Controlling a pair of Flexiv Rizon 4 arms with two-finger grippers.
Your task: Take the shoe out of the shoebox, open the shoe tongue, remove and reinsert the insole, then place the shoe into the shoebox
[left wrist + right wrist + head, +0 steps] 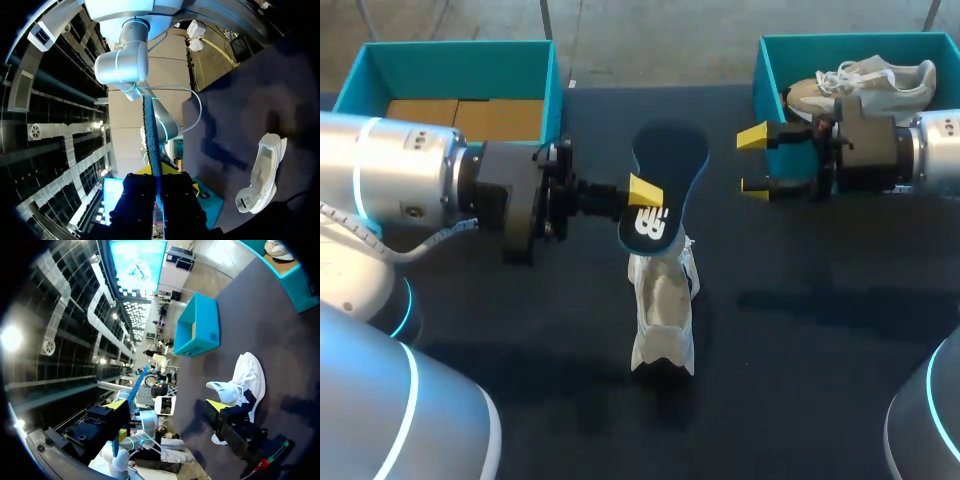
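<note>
My left arm (400, 180) comes in level from the left, its gripper (648, 195) clamped on the dark insole (672, 160); the insole hangs above the white shoe (663, 320) on the table (520, 320), both lying lengthwise away from me; my right gripper (754, 161) is spread, empty, beside the right shoebox (772, 60).

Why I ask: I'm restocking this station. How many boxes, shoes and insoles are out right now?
Teal boxes: 2 (left box, right box)
Shoes: 2 (loose shoe, boxed shoe)
Insoles: 1 (insole, held in the left tool)
Total: 5
</note>
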